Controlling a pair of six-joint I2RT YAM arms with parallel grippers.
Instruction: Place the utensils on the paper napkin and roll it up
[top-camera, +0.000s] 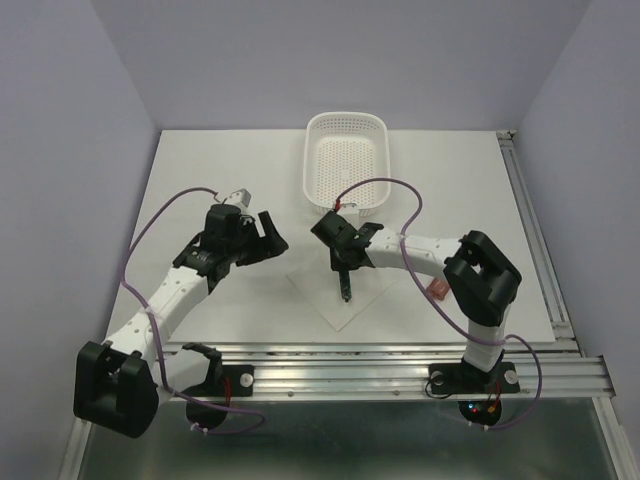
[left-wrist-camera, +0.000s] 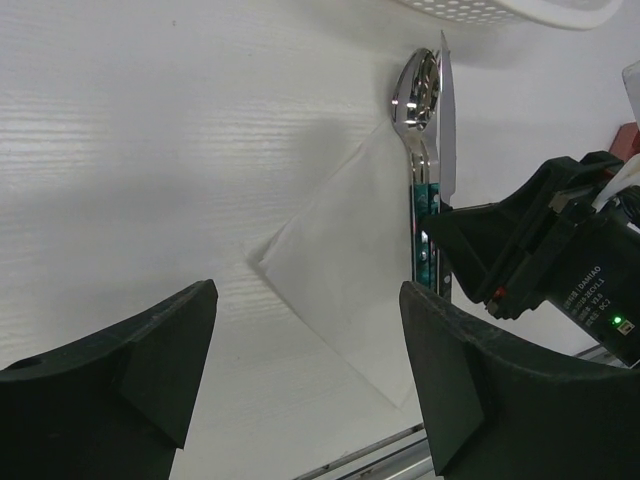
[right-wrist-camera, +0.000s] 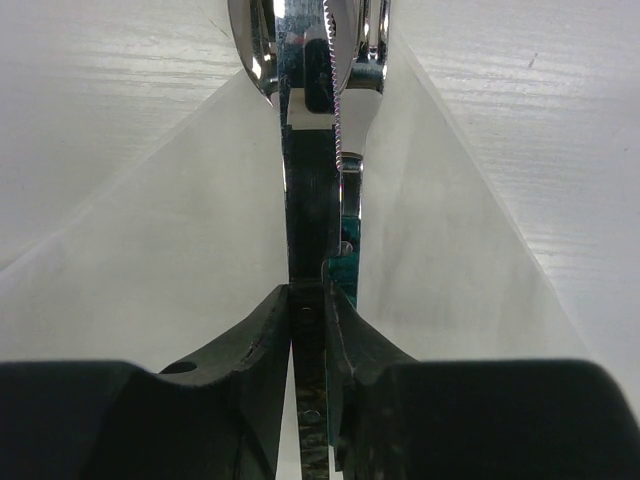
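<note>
Now the right pincer (right-wrist-camera: 314, 300) squeezes a knife (right-wrist-camera: 308, 190) over the napkin (right-wrist-camera: 150, 240). The left pincer (left-wrist-camera: 305, 305) is wide open, holding nothing.

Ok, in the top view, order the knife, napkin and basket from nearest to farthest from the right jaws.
1. knife: clamped in the right jaws.
2. napkin: spread just beneath them.
3. basket: farther back, toward the far edge.

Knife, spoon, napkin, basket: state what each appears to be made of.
The knife looks like polished steel: mirror-bright serrated blade. The spoon has a shiny, reflective metal bowl; its green handle is likely plastic. The napkin seems thin matte white paper, lying limp and flat. The basket looks like white moulded plastic, perforated all over.
</note>
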